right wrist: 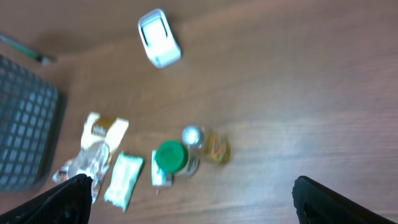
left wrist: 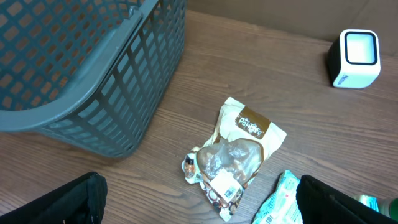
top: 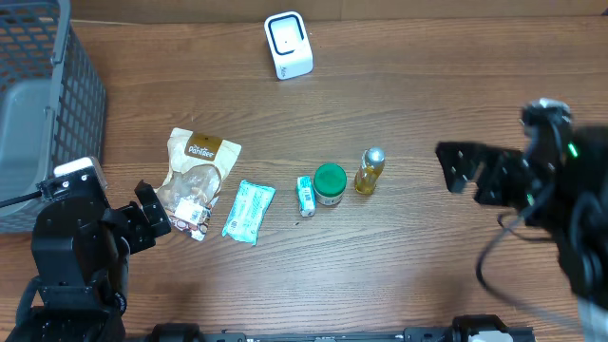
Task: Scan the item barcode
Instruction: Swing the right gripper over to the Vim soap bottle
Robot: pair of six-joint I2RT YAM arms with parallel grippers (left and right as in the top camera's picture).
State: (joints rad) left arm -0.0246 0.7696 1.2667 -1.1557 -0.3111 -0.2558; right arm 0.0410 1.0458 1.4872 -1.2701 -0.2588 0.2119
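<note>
Overhead view: with the left gripper and right gripper both spread wide and empty, the snack pouch lies flat at 9 o'clock of the green-lidded jar, likely light, crinkly and slippery, best pinched along its stiffer sealed top edge.

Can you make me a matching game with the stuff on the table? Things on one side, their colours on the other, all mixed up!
Things:
1. scanner
2. basket
3. jar lid
4. bottle

Colours:
A. green
B. yellow with a silver cap
C. white
D. grey

Pairs: 1-C, 2-D, 3-A, 4-B
</note>
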